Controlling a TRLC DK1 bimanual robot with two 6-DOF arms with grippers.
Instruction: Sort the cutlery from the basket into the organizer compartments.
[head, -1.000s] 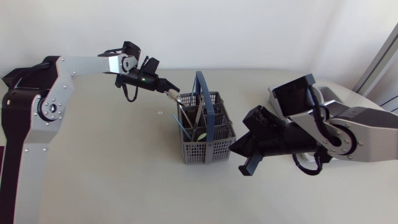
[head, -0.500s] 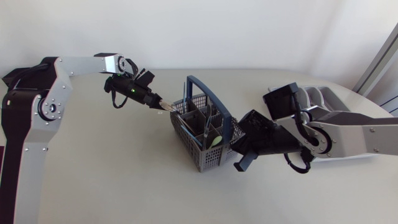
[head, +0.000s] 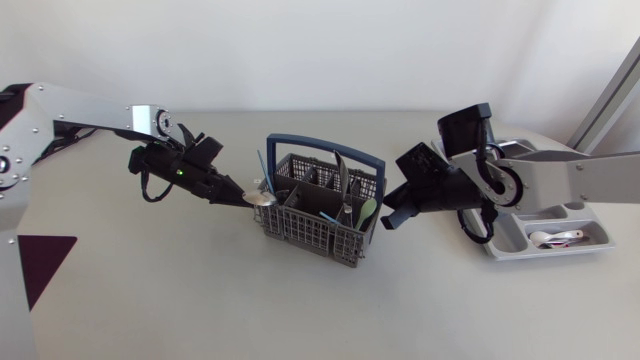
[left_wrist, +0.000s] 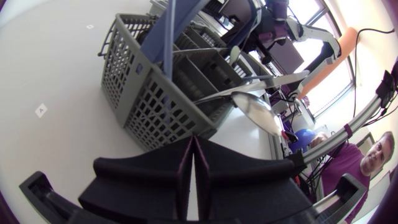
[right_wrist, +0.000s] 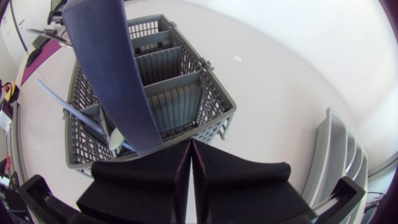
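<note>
- The pale table (head: 150, 290) fills the frame; the grey basket (head: 300, 228) with cutlery sits at centre.
- My left gripper (head: 238, 194), centre-left beside the basket, has its fingers pressed together.
- My right gripper (head: 390, 218), right of the basket, likewise.
- The organizer (head: 500, 245) lies at the right edge.

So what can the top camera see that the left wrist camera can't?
Only the top camera shows the organizer with a white utensil lying in it. Only the left wrist camera shows, close up, the left gripper shut with nothing between its fingers. Both show the grey basket, its blue handle and a silver spoon by the basket's corner.
</note>
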